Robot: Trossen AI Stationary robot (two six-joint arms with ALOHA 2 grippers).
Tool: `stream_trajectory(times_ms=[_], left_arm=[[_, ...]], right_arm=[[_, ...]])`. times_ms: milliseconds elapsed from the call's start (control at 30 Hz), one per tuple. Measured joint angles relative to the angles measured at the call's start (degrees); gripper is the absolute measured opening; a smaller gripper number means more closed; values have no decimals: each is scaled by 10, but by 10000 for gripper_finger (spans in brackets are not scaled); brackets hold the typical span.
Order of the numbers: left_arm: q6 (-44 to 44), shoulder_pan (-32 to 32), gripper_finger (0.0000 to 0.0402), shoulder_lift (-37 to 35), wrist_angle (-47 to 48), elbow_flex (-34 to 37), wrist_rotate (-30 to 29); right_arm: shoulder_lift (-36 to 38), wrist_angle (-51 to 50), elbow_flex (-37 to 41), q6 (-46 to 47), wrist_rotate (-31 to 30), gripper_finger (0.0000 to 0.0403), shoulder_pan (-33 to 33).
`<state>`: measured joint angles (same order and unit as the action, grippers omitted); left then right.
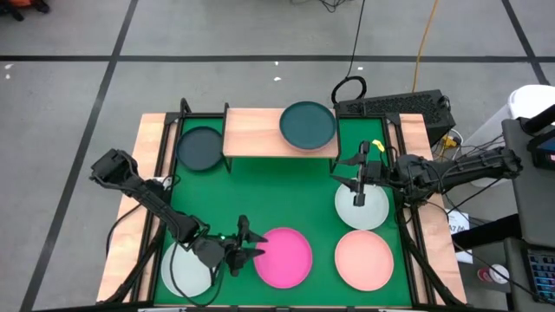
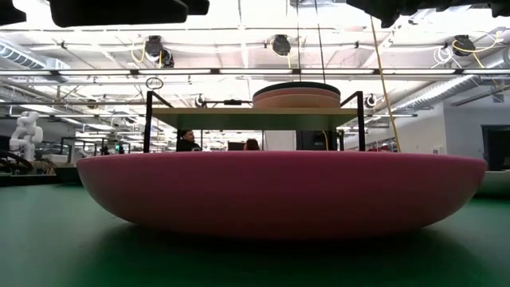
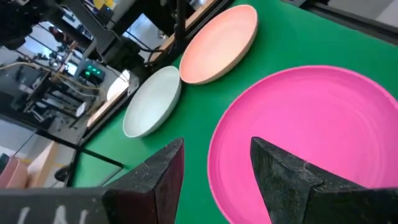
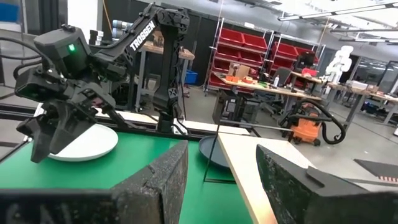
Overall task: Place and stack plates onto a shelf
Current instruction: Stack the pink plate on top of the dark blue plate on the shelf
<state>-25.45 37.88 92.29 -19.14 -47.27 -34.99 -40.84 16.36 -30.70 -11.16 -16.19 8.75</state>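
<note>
text: "TROSSEN" | on: left arm [image 4: 146,34], white letters on dark link | other readable text: none

A robotics lab: red parts bins [image 4: 249,53], cluttered workbenches [image 4: 273,90], a white humanoid robot [image 2: 25,131]

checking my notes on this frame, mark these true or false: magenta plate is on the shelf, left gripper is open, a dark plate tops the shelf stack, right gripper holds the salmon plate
1. The magenta plate is on the shelf. False: it lies on the green mat.
2. The left gripper is open. True: its fingers are spread at the magenta plate's rim.
3. A dark teal plate tops the stack on the shelf. True.
4. The right gripper holds the salmon plate. False: it is open, above the pale mint plate; the salmon plate lies apart on the mat.
</note>
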Motion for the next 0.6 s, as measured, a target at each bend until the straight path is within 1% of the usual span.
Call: stream_trajectory(times_ms=[167, 367, 600], left_arm=[[3, 9, 191, 0, 5, -1, -1], [-6, 13, 191, 0, 45, -1, 0], [-7, 9, 191, 0, 37, -1, -15]], right_arm=[[0, 0, 0, 0, 0, 171, 0], [0, 0, 0, 0, 0, 171, 0], [0, 0, 0, 0, 0, 171, 0]])
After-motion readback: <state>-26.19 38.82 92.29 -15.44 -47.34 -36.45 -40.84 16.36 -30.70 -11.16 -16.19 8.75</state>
